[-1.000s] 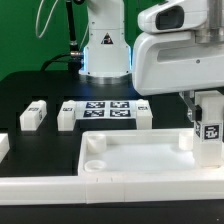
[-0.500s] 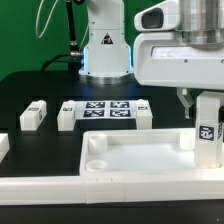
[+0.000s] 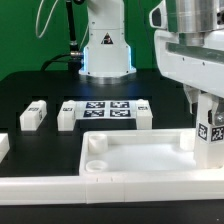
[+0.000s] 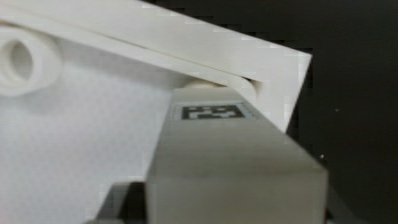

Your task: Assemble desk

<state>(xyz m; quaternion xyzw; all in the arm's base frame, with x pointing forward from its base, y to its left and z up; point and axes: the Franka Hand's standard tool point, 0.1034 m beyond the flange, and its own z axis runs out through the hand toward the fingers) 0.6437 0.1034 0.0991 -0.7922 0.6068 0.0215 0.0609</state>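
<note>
**A:** Gripper (image 3: 207, 108) state, exterior view?

**B:** Clenched on the held leg (image 3: 211, 138). That leg is upright below the fingers, its tag facing the camera, on the exterior view's right.

**A:** Where is it relative to the tabletop (image 3: 140, 158)?

**B:** At the tabletop's near corner on that side. The rim hides the lower end, so I cannot tell if it sits in a socket.

**A:** Wrist view?

**B:** The held leg fills the foreground, tag legible. Its far end meets a corner of the tabletop. A socket ring (image 4: 18, 60) shows at a neighbouring corner.

**A:** How does the tabletop lie?

**B:** Flat on the black table (image 3: 30, 85), rim up, nearest the camera. There is a round socket (image 3: 95, 145) at its far corner on the exterior view's left. A white border bar (image 3: 40, 187) runs along the near side.

**A:** Other legs?

**B:** Three lie loose behind the tabletop, well apart from the gripper. The outer leg (image 3: 33, 116) is furthest toward the exterior view's left. The second leg (image 3: 67, 114) is just beside the marker board (image 3: 105, 108). The third leg (image 3: 143, 112) is at the board's other end.

**A:** Behind those?

**B:** The robot base (image 3: 103, 50), centred at the back.
</note>
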